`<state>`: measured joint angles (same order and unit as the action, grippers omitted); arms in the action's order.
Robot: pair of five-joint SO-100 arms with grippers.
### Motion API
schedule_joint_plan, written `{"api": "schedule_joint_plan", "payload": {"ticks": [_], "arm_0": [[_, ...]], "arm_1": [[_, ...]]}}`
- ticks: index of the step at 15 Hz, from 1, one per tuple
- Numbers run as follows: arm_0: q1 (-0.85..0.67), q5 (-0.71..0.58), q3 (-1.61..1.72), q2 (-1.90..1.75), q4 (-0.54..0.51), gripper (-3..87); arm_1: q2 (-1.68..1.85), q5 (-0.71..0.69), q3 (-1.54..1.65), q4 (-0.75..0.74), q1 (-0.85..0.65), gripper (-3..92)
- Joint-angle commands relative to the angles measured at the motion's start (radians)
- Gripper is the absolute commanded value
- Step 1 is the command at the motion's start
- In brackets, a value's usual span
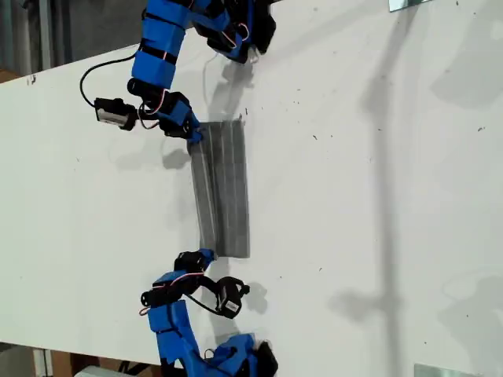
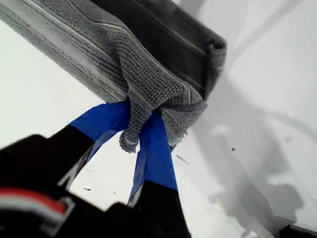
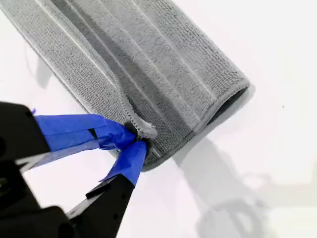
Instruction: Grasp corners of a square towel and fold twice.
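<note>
Toward the exterior view's left, both arms meet the towel (image 1: 224, 188) along one long edge, one at each end. The cloth lies on the tabletop (image 1: 377, 196) as a narrow folded band, the rest of the white surface running bare to the exterior view's right.

My first gripper (image 2: 140, 119) has its taped jaws closed on a bunched corner – a fat wad of cloth, more than the hem alone. My second gripper (image 3: 136, 140) pinches just the hemmed corner, jaws shut on it at their very tips.

I judge a fold is in hand, with these corners to be carried or laid level. To do it well, both ends should travel together at one height, the edge kept taut between them so it lands square on the layer below. The tip-only pinch could slip, so no jerks.

The fabric is soft, nubbly grey pile with thin white stripes along the band (it sags and rolls at the fold). The blue tape on the jaws looks smooth; the tabletop is hard and faintly speckled.
</note>
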<state>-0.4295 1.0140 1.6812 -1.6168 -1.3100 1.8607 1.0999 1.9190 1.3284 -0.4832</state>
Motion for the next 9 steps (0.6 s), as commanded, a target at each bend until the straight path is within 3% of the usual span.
{"api": "schedule_joint_plan", "payload": {"ticks": [1,3,9], "arm_0": [[-0.081,-0.061,-0.097,0.104,0.009,-0.1],[-0.089,-0.069,-0.152,0.186,0.002,-0.1],[0.06,-0.003,-0.216,0.167,-0.127,-0.1]], "arm_1": [[-0.057,-0.032,0.014,-0.046,-0.075,-0.1],[-0.08,-0.037,0.037,-0.066,-0.077,-0.1],[0.144,0.043,0.103,0.084,0.158,-0.1]]}}
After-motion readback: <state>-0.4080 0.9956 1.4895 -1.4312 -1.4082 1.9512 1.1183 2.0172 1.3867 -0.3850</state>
